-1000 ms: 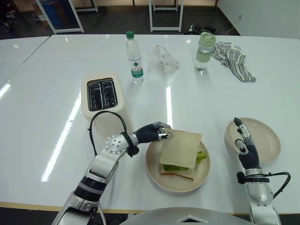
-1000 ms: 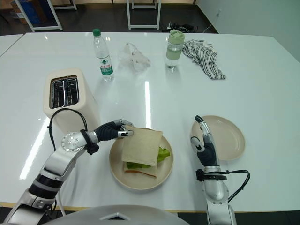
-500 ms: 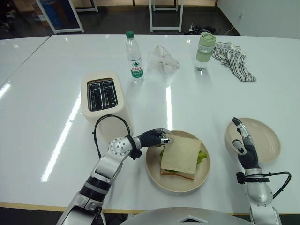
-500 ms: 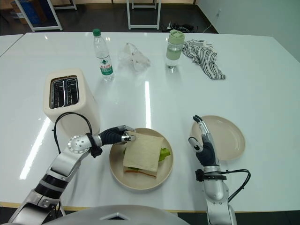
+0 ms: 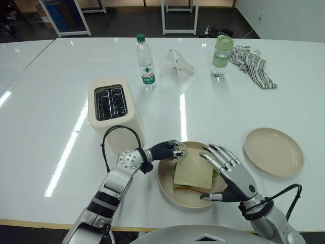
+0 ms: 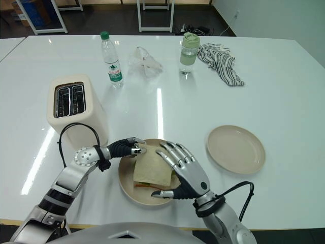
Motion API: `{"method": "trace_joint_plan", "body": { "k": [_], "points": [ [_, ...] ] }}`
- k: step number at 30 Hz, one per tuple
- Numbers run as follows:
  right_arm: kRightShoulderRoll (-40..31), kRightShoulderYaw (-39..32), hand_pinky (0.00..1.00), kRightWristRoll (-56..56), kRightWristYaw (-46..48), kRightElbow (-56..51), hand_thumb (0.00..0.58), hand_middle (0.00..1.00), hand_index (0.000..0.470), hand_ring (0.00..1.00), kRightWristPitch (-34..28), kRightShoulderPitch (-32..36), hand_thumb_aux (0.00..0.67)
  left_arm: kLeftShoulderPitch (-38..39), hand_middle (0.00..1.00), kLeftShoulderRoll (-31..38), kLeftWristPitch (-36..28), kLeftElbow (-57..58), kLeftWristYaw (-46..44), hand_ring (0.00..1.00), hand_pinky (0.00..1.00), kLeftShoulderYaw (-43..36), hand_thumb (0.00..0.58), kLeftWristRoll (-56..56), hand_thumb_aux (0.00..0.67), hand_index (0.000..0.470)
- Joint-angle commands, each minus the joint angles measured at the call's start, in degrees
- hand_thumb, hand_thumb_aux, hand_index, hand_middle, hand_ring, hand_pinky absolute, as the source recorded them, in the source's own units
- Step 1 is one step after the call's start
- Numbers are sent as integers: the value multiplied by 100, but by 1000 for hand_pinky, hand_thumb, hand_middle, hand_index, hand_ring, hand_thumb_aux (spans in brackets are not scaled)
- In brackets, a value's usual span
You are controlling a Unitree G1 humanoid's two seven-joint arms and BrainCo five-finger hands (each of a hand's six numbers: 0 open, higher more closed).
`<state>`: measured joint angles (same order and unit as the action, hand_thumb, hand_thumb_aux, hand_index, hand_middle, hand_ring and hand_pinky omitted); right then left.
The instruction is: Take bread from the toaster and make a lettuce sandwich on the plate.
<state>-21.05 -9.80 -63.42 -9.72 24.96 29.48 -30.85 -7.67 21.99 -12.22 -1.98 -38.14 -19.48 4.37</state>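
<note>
Left eye view: right hand splayed over sandwich.

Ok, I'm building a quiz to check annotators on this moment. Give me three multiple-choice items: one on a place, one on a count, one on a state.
1. Where is the sandwich?
A) on the plate near the toaster
B) on top of the toaster
C) beside the bottle

2. How many plates are on the table?
A) one
B) two
C) three

3. The right-side plate is:
A) stacked with bread
B) empty
C) upside down

Answers:
1. A, the bread sits on the plate by the toaster.
2. B, one is under the sandwich and one is at the right.
3. B, its bare face shows.
</note>
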Motion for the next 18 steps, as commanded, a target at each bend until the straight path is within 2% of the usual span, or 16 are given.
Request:
{"method": "trace_joint_plan", "body": {
  "k": [1,9,18],
  "points": [
    [-114,-373,0,-580,-128,-232,0,0,0,0,-143,160,0,-63,1000,-29,-43,158,20,1000,1000,24,580,-107,670,470],
    [-401,-1068,0,-1233,-116,-816,0,0,0,0,-516,360,0,-66,1000,-61,-46,197,-11,1000,1000,55,580,-165,670,470],
    [-715,-1497,0,-1065,715,-1117,0,0,0,0,-1066,255,0,-77,1000,-85,8,210,48,1000,1000,80,580,-289,670,470]
  ]
}}
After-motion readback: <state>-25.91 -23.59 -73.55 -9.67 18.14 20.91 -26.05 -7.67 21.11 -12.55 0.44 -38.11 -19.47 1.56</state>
